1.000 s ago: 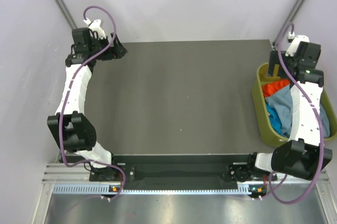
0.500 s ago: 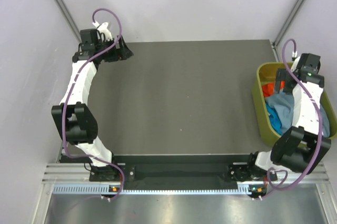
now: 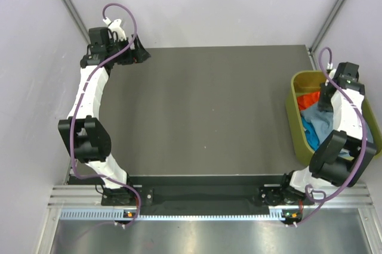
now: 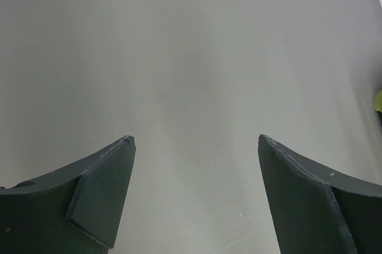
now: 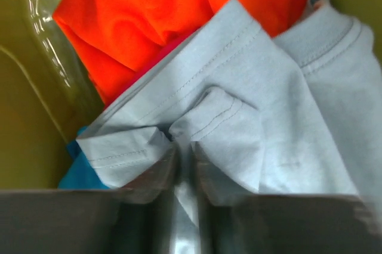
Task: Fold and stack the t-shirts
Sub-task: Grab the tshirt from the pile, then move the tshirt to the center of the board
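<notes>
T-shirts lie bundled in an olive-green bin on the right end of the table, none of them laid out or folded yet, so the task looks to be at its very start: taking the first garment out. The right gripper reaches down into the bin, and in its wrist view the fingers stand almost together with a fold of the grey-blue t-shirt between them; the near edge of that view is blurred, so I judge it a pinch on the cloth rather than see it plainly. The grey-blue t-shirt sits on top of the heap, with the orange t-shirt behind it against the bin wall and a corner of the turquoise t-shirt beneath it. The left gripper hangs over the far left corner of the table, spread wide and holding nothing, well apart from the bin. The next move probably calls for lifting the pinched cloth clear of the other shirts without dragging them along, carrying it to the middle of the table, and bringing the left arm across to help spread it flat.
</notes>
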You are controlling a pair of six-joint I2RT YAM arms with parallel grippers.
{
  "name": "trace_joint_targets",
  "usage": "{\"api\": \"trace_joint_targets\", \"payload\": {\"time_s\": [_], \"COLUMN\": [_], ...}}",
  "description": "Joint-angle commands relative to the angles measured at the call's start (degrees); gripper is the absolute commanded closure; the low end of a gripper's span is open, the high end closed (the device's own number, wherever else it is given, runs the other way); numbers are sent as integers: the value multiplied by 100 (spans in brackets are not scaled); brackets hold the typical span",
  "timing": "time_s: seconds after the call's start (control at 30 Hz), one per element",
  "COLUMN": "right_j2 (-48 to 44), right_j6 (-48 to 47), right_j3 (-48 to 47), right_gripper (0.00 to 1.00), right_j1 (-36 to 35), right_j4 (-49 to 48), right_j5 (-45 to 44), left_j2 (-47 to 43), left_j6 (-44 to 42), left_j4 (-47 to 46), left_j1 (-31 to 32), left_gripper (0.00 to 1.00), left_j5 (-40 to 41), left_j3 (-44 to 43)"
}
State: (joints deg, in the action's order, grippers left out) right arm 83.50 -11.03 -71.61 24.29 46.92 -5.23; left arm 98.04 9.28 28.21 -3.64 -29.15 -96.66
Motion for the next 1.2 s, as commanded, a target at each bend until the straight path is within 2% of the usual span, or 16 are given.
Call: {"api": "trace_joint_targets", "payload": {"time_s": [0.0,0.03,0.07,0.27,0.53,0.7,0.83,0.87,0.97,1.03,1.17], "right_j2": [-71,-106,-150,-519,-1073,-680,33,191,859,1141,1168], "right_j6": [-5,-5,-22,-49,-22,-66,266,303,119,57,303], "right_j3": [-371,-449,-485,-1108,-2346,-3453,-4875,-5123,-6239,-6723,-6979], "right_gripper": [92,99,100,100,100,100,100,100,100,100,100], "right_j1": [93,93,102,67,-345,-1259,-2049,-2208,-2997,-3464,-4097], "right_j4": [46,54,55,90,-384,-683,-868,-903,-842,-1052,-2219], "right_j5": [181,207,242,488,1638,2044,2413,2422,2474,2554,2308], "left_j2": [-13,-22,-22,-22,49,-57,-214,-206,-294,-461,-724], "left_j6": [-14,-22,-31,39,-14,-138,92,-13,-58,275,698], "left_j4": [-87,-87,-87,-148,-175,-43,43,201,362,247,-235], "left_j1": [30,30,30,47,197,504,505,505,461,399,408], "left_gripper": [12,12,12,12,12,1,1,1,1,1,4], "left_j5": [-74,-82,-56,-74,32,471,182,-193,-328,-451,-671], "left_j3": [-99,-81,-46,-2,33,95,253,175,235,524,1026]}}
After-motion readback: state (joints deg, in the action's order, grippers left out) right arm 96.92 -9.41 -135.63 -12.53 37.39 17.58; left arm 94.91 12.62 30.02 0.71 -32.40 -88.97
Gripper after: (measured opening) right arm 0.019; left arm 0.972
